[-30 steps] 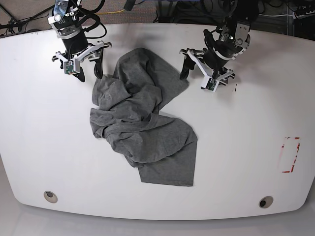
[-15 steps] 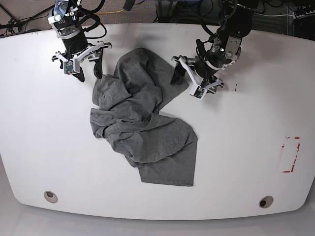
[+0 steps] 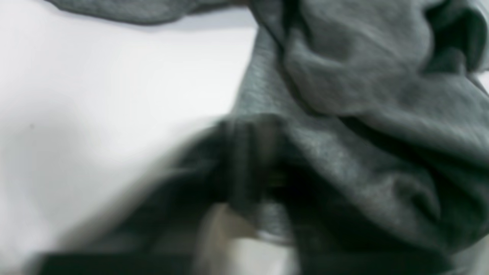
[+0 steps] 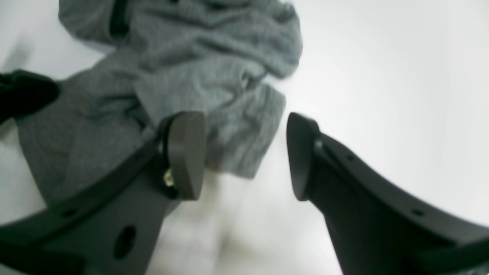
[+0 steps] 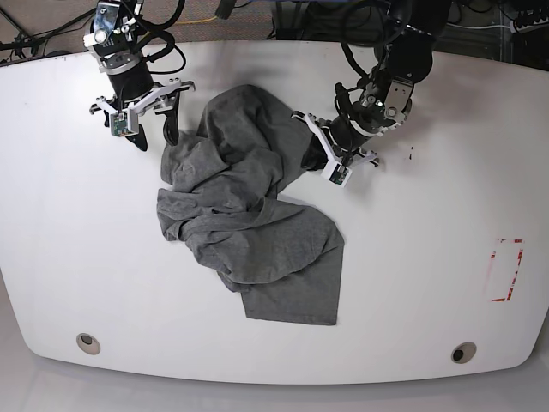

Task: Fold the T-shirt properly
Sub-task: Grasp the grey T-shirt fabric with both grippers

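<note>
The grey T-shirt (image 5: pixel 249 215) lies crumpled in a heap on the white table (image 5: pixel 429 257). My left gripper (image 5: pixel 316 160) is down at the cloth's upper right edge. In the left wrist view its blurred dark fingers (image 3: pixel 237 172) are shut, with a fold of the T-shirt (image 3: pixel 363 95) bunched at them. My right gripper (image 5: pixel 156 137) hovers at the upper left corner of the heap. In the right wrist view this gripper (image 4: pixel 244 156) is open, a flap of T-shirt (image 4: pixel 191 57) lying just beyond its tips and nothing between them.
A red rectangular mark (image 5: pixel 506 270) sits near the table's right edge. Two round inserts (image 5: pixel 87 343) (image 5: pixel 463 353) are set near the front edge. Cables run behind the table's back edge.
The left arm has swung left and down from the bare table to the shirt's right edge, and its jaws have shut there. The right arm has barely shifted.
</note>
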`<state>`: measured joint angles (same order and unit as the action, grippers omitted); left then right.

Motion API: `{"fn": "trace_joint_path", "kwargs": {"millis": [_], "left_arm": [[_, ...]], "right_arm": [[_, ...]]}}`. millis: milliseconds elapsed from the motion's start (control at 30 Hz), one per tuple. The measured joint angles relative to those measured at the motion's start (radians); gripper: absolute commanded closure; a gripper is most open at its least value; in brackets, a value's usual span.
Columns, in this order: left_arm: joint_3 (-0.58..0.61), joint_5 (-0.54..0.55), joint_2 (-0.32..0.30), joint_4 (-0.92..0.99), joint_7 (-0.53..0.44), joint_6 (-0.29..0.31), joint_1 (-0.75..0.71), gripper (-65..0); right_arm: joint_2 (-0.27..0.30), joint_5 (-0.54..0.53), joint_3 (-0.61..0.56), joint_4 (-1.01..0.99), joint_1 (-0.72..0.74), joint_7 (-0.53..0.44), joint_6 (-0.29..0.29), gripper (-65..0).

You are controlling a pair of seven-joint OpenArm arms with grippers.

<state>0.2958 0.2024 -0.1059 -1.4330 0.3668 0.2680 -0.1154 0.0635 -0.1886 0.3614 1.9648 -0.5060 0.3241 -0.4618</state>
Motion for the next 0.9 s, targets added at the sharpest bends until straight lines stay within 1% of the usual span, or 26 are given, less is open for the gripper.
{"fn": "trace_joint_path", "kwargs": {"millis": [100, 167, 267, 333, 367, 433, 467, 533, 600, 633, 667, 733, 800, 833, 900], "left_arm": [[-0.002, 0.002, 0.0, 0.006, -0.003, 0.003, 0.0, 0.0], [-0.009, 0.003, 0.0, 0.001, -0.004, 0.003, -0.005, 0.0], [-0.051, 0.002, 0.002, -0.033, 0.028, 0.01, -0.032, 0.0], [-0.086, 0.002, 0.001, -0.059, 0.034, 0.01, -0.055, 0.0], [-0.1, 0.002, -0.001, -0.071, 0.033, 0.01, -0.066, 0.0], [-0.121, -0.003, -0.005, -0.093, 0.041, 0.01, -0.082, 0.0], [-0.129, -0.011, -0.006, -0.105, 0.056, 0.005, -0.088, 0.0], [-0.133, -0.011, -0.025, -0.124, 0.059, 0.002, -0.102, 0.0], [-0.133, -0.01, -0.052, -0.136, 0.059, 0.005, -0.111, 0.0], [-0.138, -0.01, -0.064, -0.143, 0.059, 0.006, -0.115, 0.0], [-0.142, -0.01, -0.068, -0.147, 0.059, 0.005, -0.118, 0.0], [-0.144, -0.023, -0.072, -0.159, 0.068, 0.0, -0.133, 0.0], [-0.156, -0.026, -0.075, -0.18, 0.073, -0.005, -0.157, 0.0], [-0.167, -0.023, -0.082, -0.193, 0.075, -0.005, -0.173, 0.0], [-0.183, -0.019, -0.092, -0.204, 0.06, 0.003, -0.186, 0.0]], "right_arm": [[0.0, 0.0, -0.003, 0.0, 0.048, 0.078, -0.005, -32.5], [0.0, 0.001, -0.003, -0.003, 0.099, 0.154, -0.01, -32.5], [0.014, 0.003, -0.038, -0.004, 0.177, 0.236, 0.002, -32.5], [0.047, 0.001, -0.098, -0.003, 0.224, 0.267, 0.0, -32.7], [0.059, -0.002, -0.127, -0.003, 0.246, 0.277, -0.012, -32.7], [0.065, 0.009, -0.17, -0.003, 0.279, 0.28, -0.012, -32.7], [0.066, 0.05, -0.193, -0.002, 0.294, 0.278, -0.009, -32.7], [0.069, 0.119, -0.247, -0.003, 0.323, 0.283, -0.035, -32.7], [0.074, 0.166, -0.311, -0.013, 0.351, 0.284, -0.091, -32.7], [0.078, 0.189, -0.355, -0.026, 0.371, 0.288, -0.129, -32.7], [0.074, 0.195, -0.386, -0.039, 0.389, 0.285, -0.151, -32.7], [0.065, 0.24, -0.452, -0.066, 0.418, 0.281, -0.163, -32.7], [0.068, 0.257, -0.511, -0.086, 0.438, 0.278, -0.186, -32.7], [0.067, 0.266, -0.531, -0.098, 0.446, 0.28, -0.213, -32.7], [0.067, 0.27, -0.563, -0.124, 0.469, 0.28, -0.221, -32.7]]}}
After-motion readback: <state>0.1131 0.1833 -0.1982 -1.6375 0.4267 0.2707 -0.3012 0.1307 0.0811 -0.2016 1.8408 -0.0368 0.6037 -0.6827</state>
